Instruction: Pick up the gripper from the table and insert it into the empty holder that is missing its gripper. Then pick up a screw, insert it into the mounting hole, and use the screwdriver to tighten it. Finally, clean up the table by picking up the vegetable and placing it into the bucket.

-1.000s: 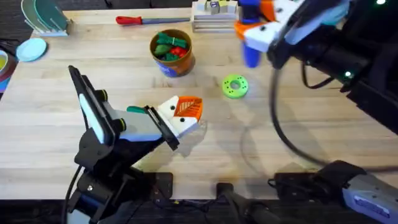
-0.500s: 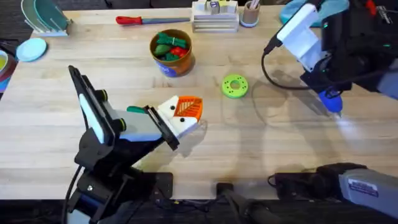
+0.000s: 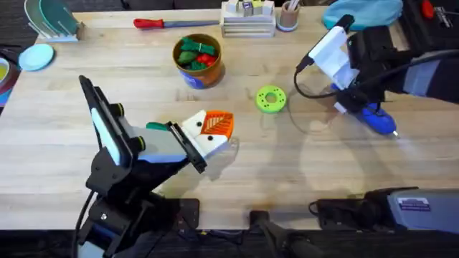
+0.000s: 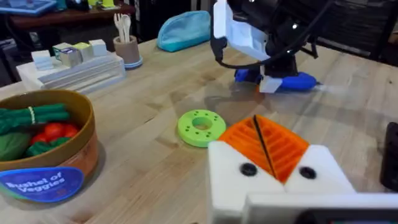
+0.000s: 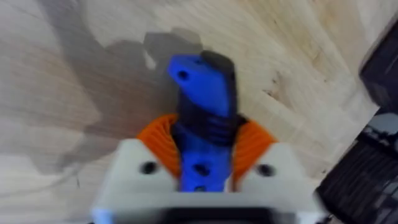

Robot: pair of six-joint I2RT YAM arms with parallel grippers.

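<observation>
The right gripper [image 3: 356, 107], at the frame's right, is clamped on the blue screwdriver [image 3: 378, 120]; the green disc [image 3: 270, 99] lies left of it. The left gripper [image 3: 214, 136] is closed on nothing.

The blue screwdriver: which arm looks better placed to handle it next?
The right arm. Its pincer is already closed around the screwdriver at the table's right side, while the left pincer sits far off, near the middle.

bucket [image 3: 197, 61] behind the disc [image 3: 270, 99], screwdriver [image 3: 373, 119] to its right.
</observation>
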